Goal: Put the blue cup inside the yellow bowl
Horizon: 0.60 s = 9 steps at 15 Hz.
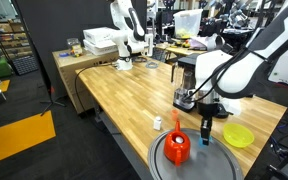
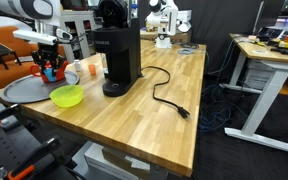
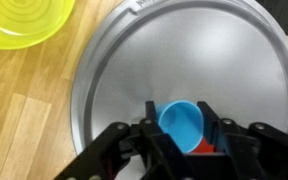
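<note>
My gripper point(image 3: 181, 132) is shut on the blue cup point(image 3: 182, 122), a small light-blue cup held between the two black fingers with its open mouth towards the wrist camera. It hangs over the large grey tray point(image 3: 194, 50). The yellow bowl point(image 3: 22, 20) lies on the wooden table beyond the tray's rim, at the top left of the wrist view. In both exterior views the gripper point(image 1: 205, 122) point(image 2: 50, 60) is above the tray point(image 1: 209, 162) point(image 2: 19, 92), with the cup point(image 1: 205, 130) in it and the yellow bowl point(image 1: 238, 135) point(image 2: 67, 96) beside the tray.
An orange-red vessel point(image 1: 178, 148) point(image 2: 52, 73) stands on the tray just beside the gripper. A small white bottle point(image 1: 157, 123) stands on the table near the tray. A black coffee machine point(image 2: 119, 58) with a cable point(image 2: 164, 95) stands by the bowl.
</note>
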Each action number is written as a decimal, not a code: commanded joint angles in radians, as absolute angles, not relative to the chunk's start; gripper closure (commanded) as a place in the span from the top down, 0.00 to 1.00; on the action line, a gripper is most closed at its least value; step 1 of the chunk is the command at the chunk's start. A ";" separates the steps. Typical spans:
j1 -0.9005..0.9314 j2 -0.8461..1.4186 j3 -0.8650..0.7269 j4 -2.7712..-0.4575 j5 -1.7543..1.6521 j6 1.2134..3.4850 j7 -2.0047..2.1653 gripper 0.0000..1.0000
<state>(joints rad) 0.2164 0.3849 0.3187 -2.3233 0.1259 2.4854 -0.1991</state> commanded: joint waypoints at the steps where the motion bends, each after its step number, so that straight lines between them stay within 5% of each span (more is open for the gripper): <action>1: 0.179 0.282 0.320 -2.402 0.145 2.495 -0.232 0.19; 9: 0.138 0.110 0.242 -2.543 0.134 2.485 -0.228 0.19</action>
